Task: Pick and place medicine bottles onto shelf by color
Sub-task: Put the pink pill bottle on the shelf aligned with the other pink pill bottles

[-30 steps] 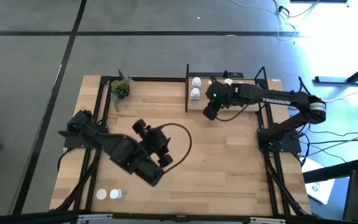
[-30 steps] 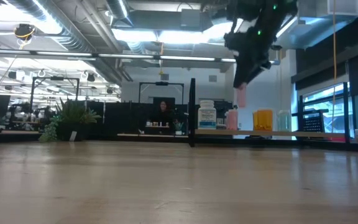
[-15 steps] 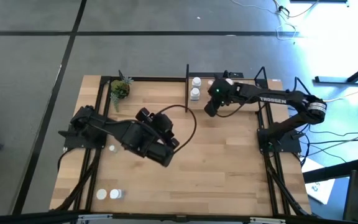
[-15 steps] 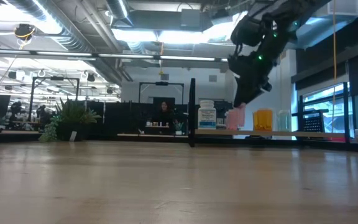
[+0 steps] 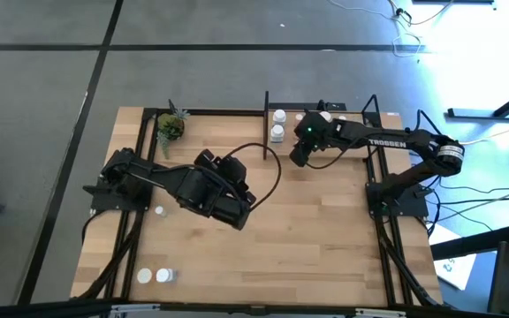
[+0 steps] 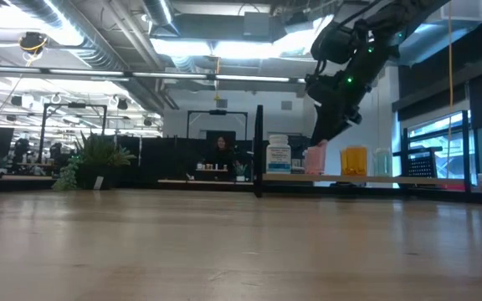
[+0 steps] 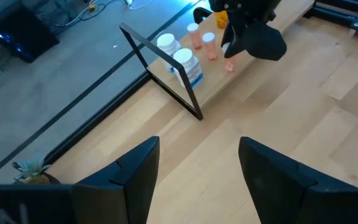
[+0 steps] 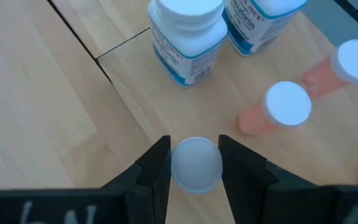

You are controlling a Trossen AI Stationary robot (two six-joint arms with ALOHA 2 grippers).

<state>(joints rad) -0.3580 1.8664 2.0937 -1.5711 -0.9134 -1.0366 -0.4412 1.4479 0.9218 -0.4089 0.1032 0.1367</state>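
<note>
My right gripper hangs over the near left part of the shelf and is shut on a pink medicine bottle with a white cap. On the shelf stand two white bottles, two pink ones and an orange one. My left gripper is open over bare table near the middle, with nothing between its fingers. Three white bottles rest on the tabletop by its near left side. My right gripper pinches the pink bottle at its white cap between the two fingers. The fingers come from above, slanting down toward the shelf. The bottle hangs upright below them; whether its bottom touches the shelf board I cannot tell.
A black upright post bounds the shelf's left end, next to the white bottles. A small potted plant stands at the far left corner. Open wooden tabletop lies between the arms and toward the near edge.
My right gripper has sunk toward the shelf with the pink bottle, which stays upright, and shifted slightly toward the white bottles. My left gripper has swung toward the table's far side, away from the near left bottles, staying open.
</note>
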